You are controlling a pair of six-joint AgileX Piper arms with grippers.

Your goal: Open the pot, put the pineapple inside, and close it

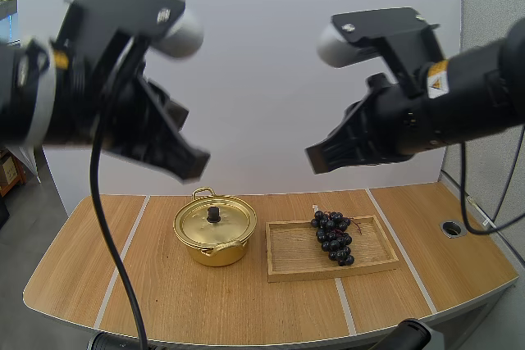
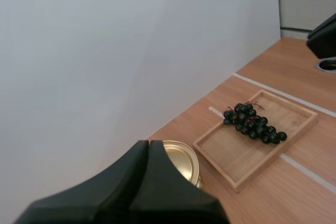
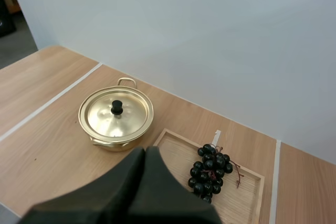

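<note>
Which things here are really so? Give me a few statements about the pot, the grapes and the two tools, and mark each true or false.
1. The lid sits on the pot. True.
2. The grapes lie in the pot. False: they lie on the wooden tray.
3. The right tool is shut, holding nothing. True.
4. The left tool grips the lid's knob. False: it hangs well above the table, shut on nothing.
5. In the high view the tray stands to the right of the pot. True.
</note>
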